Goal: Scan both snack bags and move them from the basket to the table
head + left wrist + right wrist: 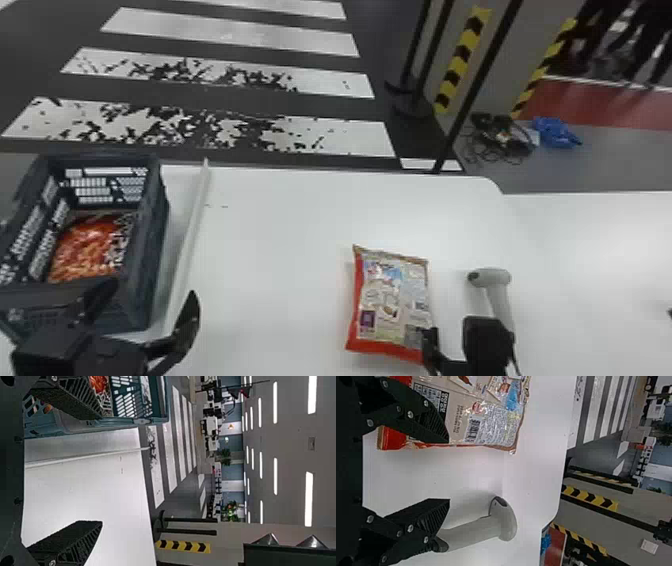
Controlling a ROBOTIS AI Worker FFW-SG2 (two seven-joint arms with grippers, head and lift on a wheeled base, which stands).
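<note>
In the head view my left gripper (pixel 152 289) stands open at the basket's (pixel 153 280) near right corner, one finger over the basket and the other over the table. An orange-red snack bag (pixel 90 247) lies inside the basket. My right gripper (pixel 457 334) is open between the second snack bag (pixel 392 300), back side up on the table, and the grey scanner (pixel 492 277). The left wrist view has my left gripper (pixel 100 470) beside the basket (pixel 119 422). In the right wrist view my right gripper (pixel 448 471) has one finger over the bag (pixel 490 425) and one by the scanner handle (pixel 470 534).
The white table (pixel 280 240) carries a thin pale raised strip (pixel 189 245) just right of the basket. Beyond the far edge are a striped floor, dark posts and yellow-black barriers (pixel 462 60). Cables and a blue bundle (pixel 555 132) lie on the floor at the right.
</note>
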